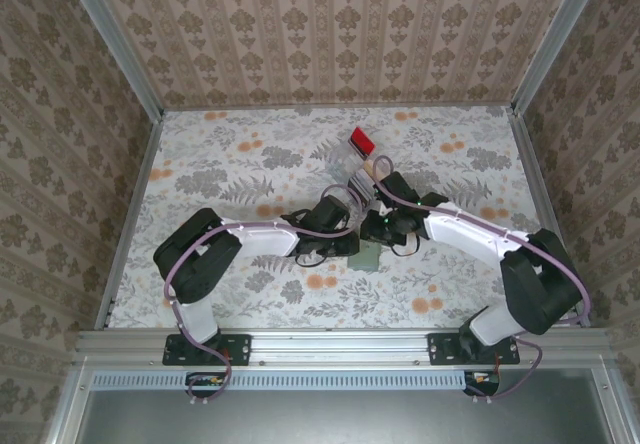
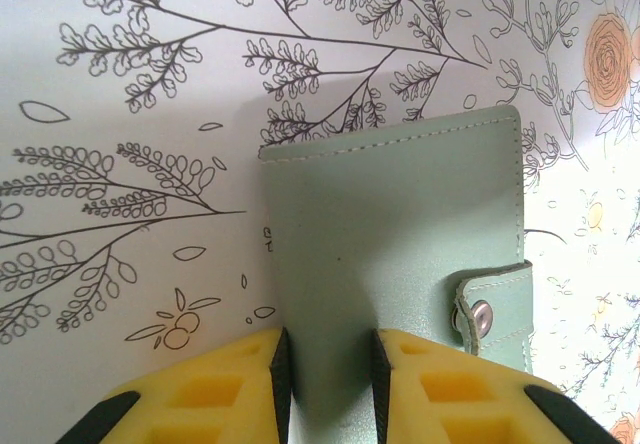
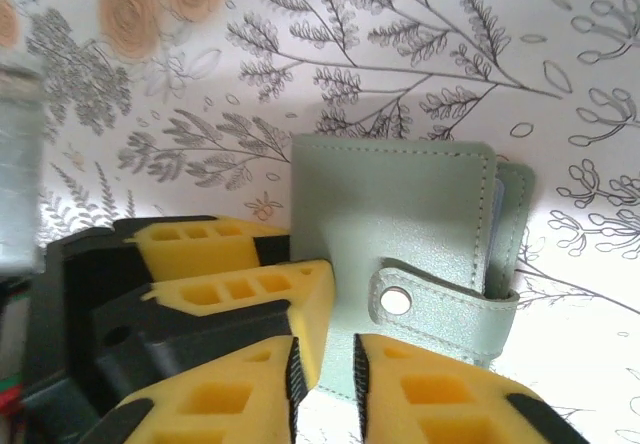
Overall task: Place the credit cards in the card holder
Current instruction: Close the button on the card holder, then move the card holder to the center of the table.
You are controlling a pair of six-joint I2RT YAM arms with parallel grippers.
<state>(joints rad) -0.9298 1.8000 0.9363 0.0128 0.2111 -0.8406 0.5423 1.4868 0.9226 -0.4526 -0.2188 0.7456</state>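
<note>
The card holder (image 2: 400, 224) is a sage green wallet lying flat on the floral table, folded and closed by its snap strap (image 3: 440, 304). It sits at mid-table (image 1: 365, 258), where both grippers meet. My left gripper (image 2: 330, 369) stands over its left edge with a narrow gap. One finger is on the cover and the other is at its edge, and the wallet seems pinched between them. Its yellow fingers (image 3: 245, 289) touch that same edge in the right wrist view. My right gripper (image 3: 325, 384) hovers narrowly open over the near edge below the strap. The credit cards are out of view.
A clear plastic tray with a red end piece (image 1: 361, 143) lies just beyond the grippers. A blurred grey shape (image 3: 18, 164) shows at the left edge of the right wrist view. Metal rails and patterned walls bound the table (image 1: 220, 164).
</note>
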